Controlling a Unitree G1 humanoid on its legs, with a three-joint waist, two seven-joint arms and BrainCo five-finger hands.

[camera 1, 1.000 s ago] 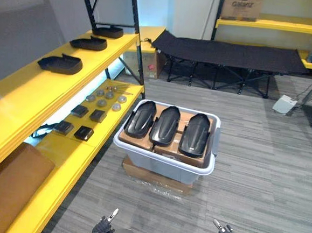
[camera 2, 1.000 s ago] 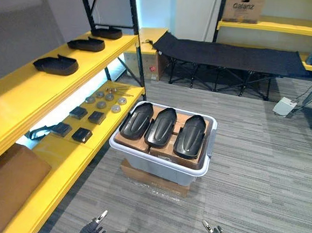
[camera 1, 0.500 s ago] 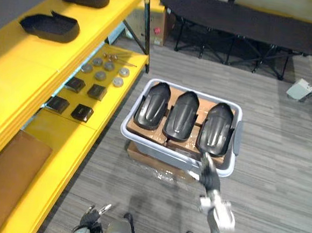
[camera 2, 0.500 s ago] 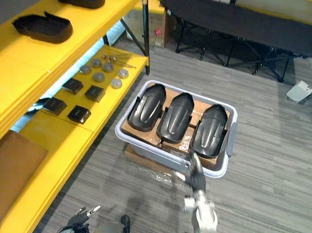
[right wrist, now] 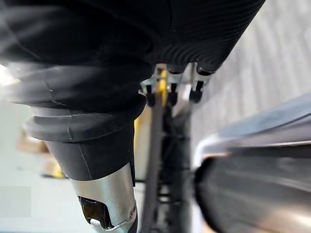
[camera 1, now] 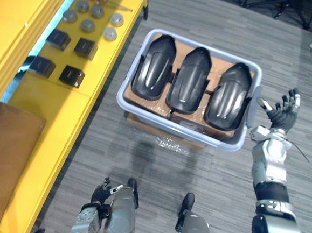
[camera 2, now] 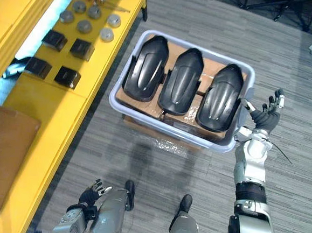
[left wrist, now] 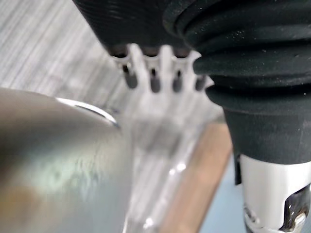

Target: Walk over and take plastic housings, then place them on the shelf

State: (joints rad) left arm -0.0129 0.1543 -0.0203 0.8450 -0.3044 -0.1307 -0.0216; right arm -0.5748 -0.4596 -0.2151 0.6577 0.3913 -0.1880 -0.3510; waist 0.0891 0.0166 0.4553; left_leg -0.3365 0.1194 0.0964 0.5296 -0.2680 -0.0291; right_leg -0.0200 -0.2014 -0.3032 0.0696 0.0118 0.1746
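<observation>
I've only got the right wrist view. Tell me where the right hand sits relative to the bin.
Observer: The right hand hovers beside the bin's right end, fingers spread, holding nothing.
Operator: Count the housings for me.
Observer: Three housings lie side by side in the bin. The right housing is nearest that hand.
Operator: Report the left hand.
Observer: The left hand hangs low, well short of the bin, fingers relaxed and empty.
</observation>
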